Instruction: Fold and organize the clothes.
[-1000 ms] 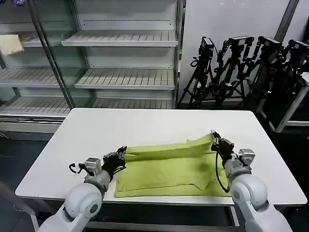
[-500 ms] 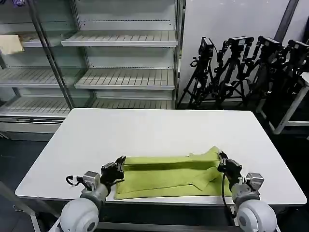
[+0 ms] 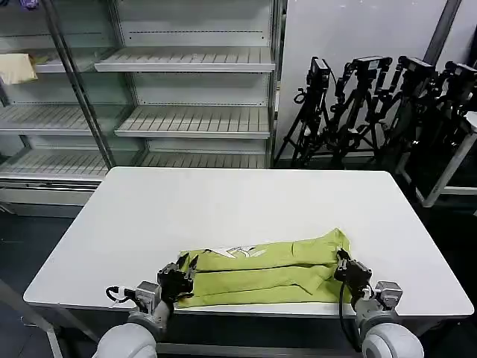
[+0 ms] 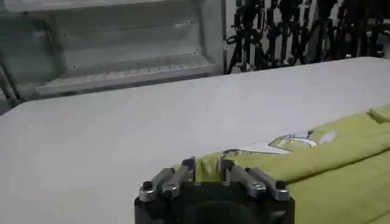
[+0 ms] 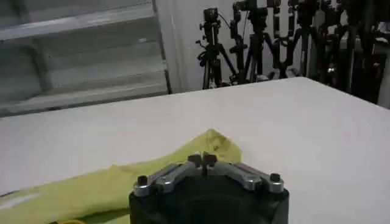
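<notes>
Here the lime yellow-green soft-fabric shirt lies folded along the white bench near edge. Left gripper and right gripper fingers pinch its ends. White label unreadable.

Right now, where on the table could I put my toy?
The far half of the table, between the shirt and the shelves, is bare. So are both side edges. The near edge is crowded: the left gripper and right gripper pinch the shirt there.

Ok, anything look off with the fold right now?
Slightly. On the lime shirt, a pale patch with markings shows on the top fold near the left gripper. The fold's end by the right gripper sits farther back than the left end, so it lies askew.
</notes>
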Tool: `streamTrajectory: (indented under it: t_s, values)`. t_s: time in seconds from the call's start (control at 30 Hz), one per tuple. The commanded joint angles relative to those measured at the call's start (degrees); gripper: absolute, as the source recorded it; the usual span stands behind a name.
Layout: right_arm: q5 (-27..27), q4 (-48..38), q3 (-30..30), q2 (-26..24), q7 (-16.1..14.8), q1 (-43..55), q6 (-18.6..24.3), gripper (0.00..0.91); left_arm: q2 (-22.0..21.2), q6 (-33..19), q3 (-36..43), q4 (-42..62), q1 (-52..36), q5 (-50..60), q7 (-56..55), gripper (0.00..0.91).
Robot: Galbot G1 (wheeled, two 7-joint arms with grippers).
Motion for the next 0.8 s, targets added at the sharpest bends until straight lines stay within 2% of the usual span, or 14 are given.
streamTrajectory:
  t_s: [0.03, 0.43, 0.8]
  values:
    - [-4.67, 2.99, 0.64, 0.72, -1.08, -3.02, 2.31, 0.907, -1.52, -1.19, -1.43, -3.86, 3.55, 2.79, -2.25, 0.907]
    - [-5.70, 6.03, 2.08, 2.75, -0.59, -7.46, 3.26, 0.907, -10.08, -2.25, -1.49, -4.64, 9.20, -1.86, -7.05, 0.907]
    - [-8.10, 6.36, 0.72, 4.55, -0.75, -9.19, 4.28, 0.907, -12.82, -5.01, 1.21, 0.19, 4.72, -2.00, -9.96, 0.907]
